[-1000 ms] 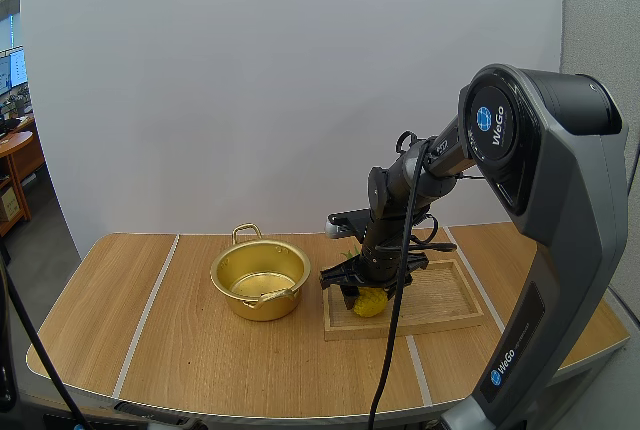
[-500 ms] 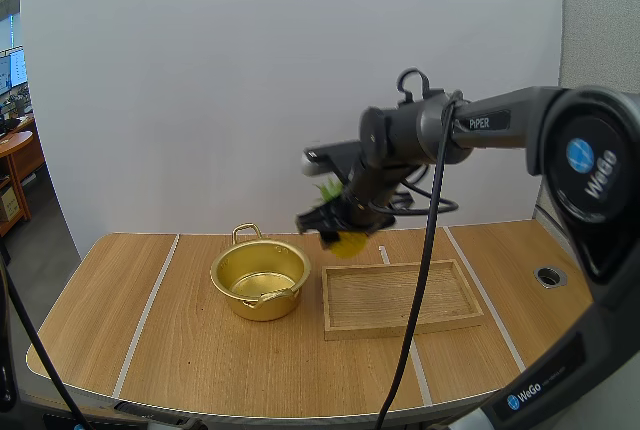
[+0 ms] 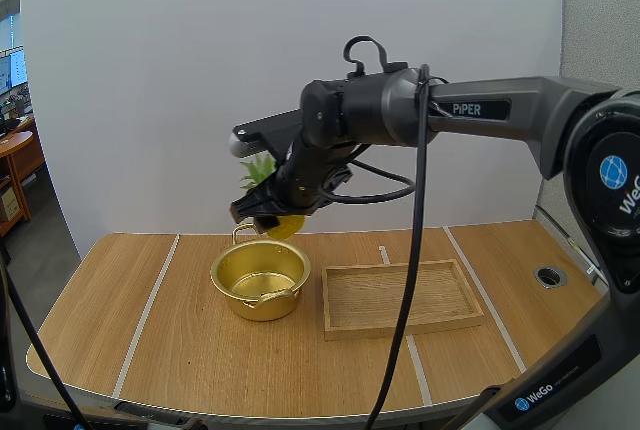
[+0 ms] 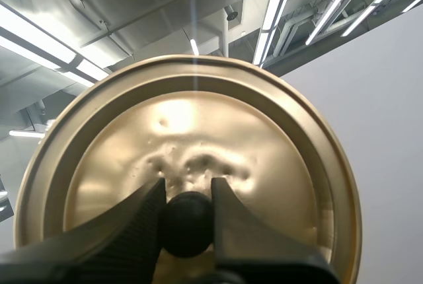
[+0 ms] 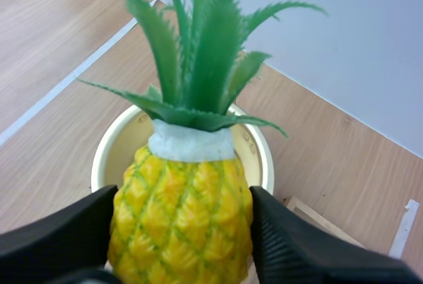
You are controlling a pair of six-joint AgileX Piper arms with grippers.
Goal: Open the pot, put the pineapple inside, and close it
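Observation:
My right gripper (image 3: pixel 272 216) is shut on a yellow pineapple (image 3: pixel 285 224) with green leaves (image 3: pixel 260 168), held in the air just above the far rim of the open gold pot (image 3: pixel 260 278). In the right wrist view the pineapple (image 5: pixel 182 214) sits pinched between the two black fingers (image 5: pixel 59 234), with the pot (image 5: pixel 112 148) directly beneath it. In the left wrist view my left gripper (image 4: pixel 188 221) pinches the black knob (image 4: pixel 188 223) of the gold lid (image 4: pixel 192 158), whose top side faces the camera.
A wooden tray (image 3: pixel 402 297) lies to the right of the pot on the wooden table (image 3: pixel 150 350). A round grommet hole (image 3: pixel 547 276) sits near the table's right edge.
My right arm lifted the pineapple off the wooden tray and carried it left and up, from over the tray to above the pot.

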